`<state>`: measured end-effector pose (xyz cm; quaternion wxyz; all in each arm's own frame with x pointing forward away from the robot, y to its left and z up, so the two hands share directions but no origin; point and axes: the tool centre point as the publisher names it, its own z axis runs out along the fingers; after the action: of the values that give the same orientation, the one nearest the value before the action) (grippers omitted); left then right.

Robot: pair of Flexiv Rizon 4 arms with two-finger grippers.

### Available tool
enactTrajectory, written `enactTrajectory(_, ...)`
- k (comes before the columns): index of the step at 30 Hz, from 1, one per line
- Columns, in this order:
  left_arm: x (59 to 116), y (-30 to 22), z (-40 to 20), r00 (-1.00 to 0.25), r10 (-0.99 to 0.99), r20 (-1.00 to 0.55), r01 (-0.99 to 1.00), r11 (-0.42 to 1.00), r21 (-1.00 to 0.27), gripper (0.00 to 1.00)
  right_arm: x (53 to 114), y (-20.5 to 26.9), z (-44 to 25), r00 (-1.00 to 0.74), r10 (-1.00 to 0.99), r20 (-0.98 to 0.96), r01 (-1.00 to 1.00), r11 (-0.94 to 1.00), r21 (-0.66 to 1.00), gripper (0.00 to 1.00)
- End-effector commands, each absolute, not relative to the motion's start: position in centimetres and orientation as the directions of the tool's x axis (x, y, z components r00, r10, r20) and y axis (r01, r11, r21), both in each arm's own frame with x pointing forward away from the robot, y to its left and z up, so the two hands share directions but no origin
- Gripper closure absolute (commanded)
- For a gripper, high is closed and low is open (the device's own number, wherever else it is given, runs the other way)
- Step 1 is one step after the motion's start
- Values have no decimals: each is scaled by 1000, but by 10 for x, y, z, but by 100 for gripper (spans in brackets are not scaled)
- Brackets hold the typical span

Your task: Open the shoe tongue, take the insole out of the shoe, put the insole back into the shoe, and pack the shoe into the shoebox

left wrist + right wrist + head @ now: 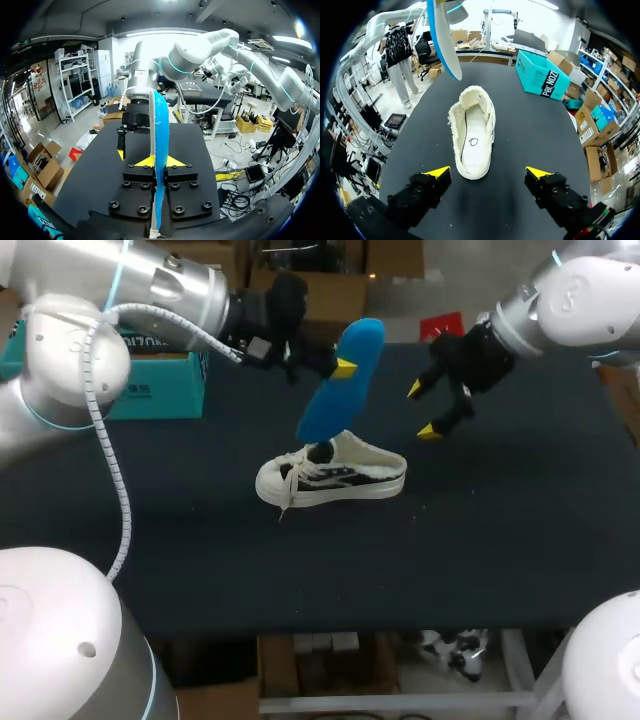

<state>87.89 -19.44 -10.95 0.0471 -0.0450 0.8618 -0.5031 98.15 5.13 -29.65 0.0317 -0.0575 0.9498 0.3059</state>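
Observation:
A blue insole hangs in the air above the shoe, tilted, with my left gripper shut on its upper part. In the left wrist view the insole stands edge-on between the yellow tips of the left gripper. The white shoe lies on the black table, toe to the left, laces loose. My right gripper hovers open above and right of the shoe's heel. From the right wrist the shoe lies ahead of the open right gripper, its inside bare, and the insole hangs beyond it.
A teal shoebox stands at the table's back left, partly behind my left arm; the right wrist view shows the shoebox past the shoe. The black table spreads around the shoe.

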Motion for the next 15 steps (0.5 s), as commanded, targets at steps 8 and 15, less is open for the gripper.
enactTrajectory(8, 872, -114, -95, -998, -55, -25, -1, 430, -903, 100, 995, 83, -290, -993, -102, -50, -114, 890, 441, 0)
enactTrajectory(15, 865, -73, -97, -998, -61, -7, -18, 409, -912, 100, 992, 101, -288, -998, -57, -41, -67, 952, 297, 0)
